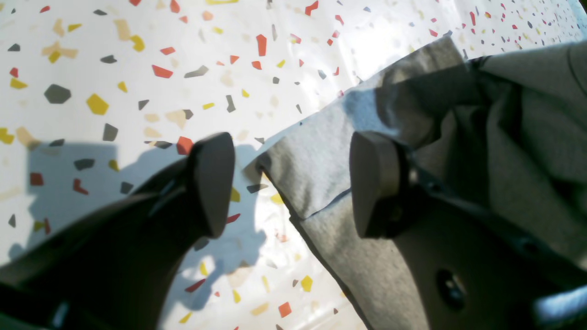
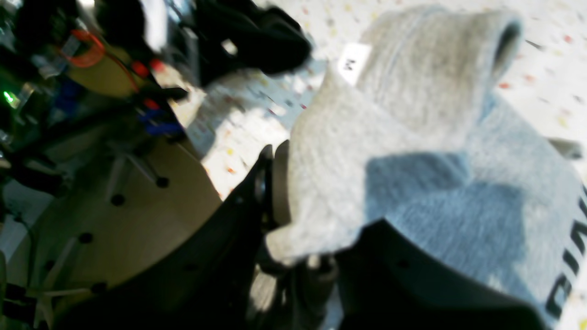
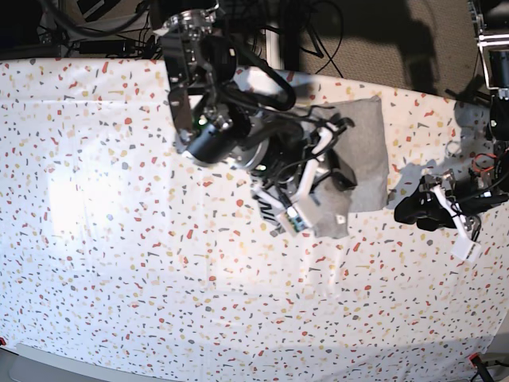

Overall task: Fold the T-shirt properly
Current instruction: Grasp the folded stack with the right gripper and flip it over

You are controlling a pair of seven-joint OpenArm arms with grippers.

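Mid-fold: the right gripper clamps a bunched edge of the heather-grey cotton T-shirt. The left gripper hovers spread beside its hem, empty; next, lay the fold flat.

Heather-grey cotton T-shirt lies on speckled terrazzo-print tablecloth, between the right gripper and left gripper.

left gripper fingers apart | T-shirt edge between | speckled table
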